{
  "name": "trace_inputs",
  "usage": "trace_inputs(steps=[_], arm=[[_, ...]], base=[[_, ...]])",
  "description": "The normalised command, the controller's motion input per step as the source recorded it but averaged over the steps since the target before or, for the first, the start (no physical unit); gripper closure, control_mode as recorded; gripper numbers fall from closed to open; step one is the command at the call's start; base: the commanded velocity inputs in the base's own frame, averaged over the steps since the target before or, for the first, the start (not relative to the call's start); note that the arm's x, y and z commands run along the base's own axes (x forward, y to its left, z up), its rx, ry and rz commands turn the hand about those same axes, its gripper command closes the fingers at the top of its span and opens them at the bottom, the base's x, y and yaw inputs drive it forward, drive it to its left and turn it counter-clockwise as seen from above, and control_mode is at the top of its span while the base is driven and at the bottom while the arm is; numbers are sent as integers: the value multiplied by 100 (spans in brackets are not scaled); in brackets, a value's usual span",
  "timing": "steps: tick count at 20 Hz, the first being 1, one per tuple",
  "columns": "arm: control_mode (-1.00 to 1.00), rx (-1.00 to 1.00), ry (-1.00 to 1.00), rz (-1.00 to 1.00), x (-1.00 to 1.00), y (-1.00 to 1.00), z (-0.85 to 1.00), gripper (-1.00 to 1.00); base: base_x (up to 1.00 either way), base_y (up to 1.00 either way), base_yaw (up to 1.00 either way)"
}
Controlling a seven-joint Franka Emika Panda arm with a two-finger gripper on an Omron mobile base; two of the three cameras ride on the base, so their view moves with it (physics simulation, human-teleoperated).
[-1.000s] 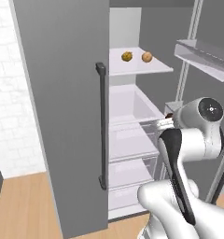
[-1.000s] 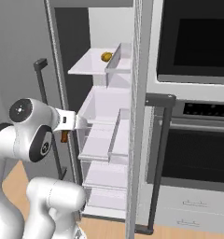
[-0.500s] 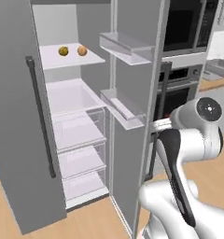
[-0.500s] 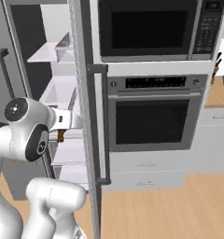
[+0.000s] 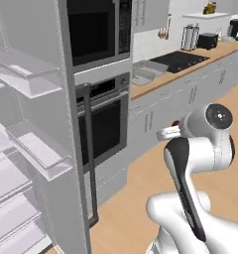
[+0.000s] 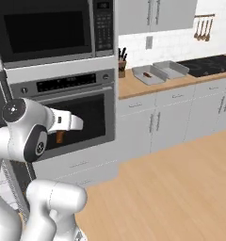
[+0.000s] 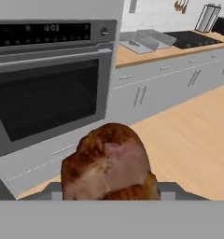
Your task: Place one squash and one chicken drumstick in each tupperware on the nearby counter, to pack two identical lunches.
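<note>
The white arm [image 5: 200, 149] stands in the foreground beside a built-in oven [image 5: 103, 121]. Beyond it, the wooden counter [image 5: 190, 62] carries two grey tupperware trays [image 5: 148, 69] next to a black stovetop [image 5: 180, 58].

Bare light wooden floor [image 6: 171, 179] lies open between the robot and the light wooden countertop [image 6: 133, 85] far right. The two grey rectangular trays [image 6: 160, 72] stand there uncovered. The black-glass wall oven [image 6: 82, 113] blocks the near left.

Glossy white rounded arm [image 5: 190, 163] links, dark grey joint bands, round grey-dotted end caps; possibly a dark strip along the forearm.
</note>
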Motion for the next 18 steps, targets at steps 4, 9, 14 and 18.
trace_inputs(steps=[4, 9, 14, 18], arm=[[100, 0, 0, 0, 0, 0, 0, 100], [100, 0, 0, 0, 0, 0, 0, 100], [100, 0, 0, 0, 0, 0, 0, 100], [100, 0, 0, 0, 0, 0, 0, 100]], base=[[100, -59, -22], [100, -84, -4], [100, -91, -2], [100, -49, 1]])
